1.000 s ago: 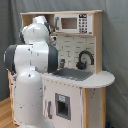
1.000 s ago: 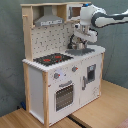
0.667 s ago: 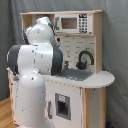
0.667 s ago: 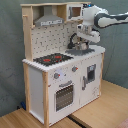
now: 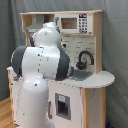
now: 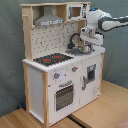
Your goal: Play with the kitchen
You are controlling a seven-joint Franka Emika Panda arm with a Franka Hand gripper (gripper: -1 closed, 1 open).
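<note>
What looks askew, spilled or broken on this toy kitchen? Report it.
Nothing stands out. The kitchen stands upright, its oven door is closed, the stovetop is bare, and the faucet is upright over the sink. The gripper hangs over the sink area. No spill or damage shows.

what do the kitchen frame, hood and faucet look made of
Kitchen frame: light wood, probably, matte pale tan with white painted panels. Hood: grey, smooth, possibly plastic or painted wood. Faucet: black with a slight sheen, likely plastic.

Even, soft indoor light, faint shadows, no glare, both exterior views slightly blurred throughout
</note>
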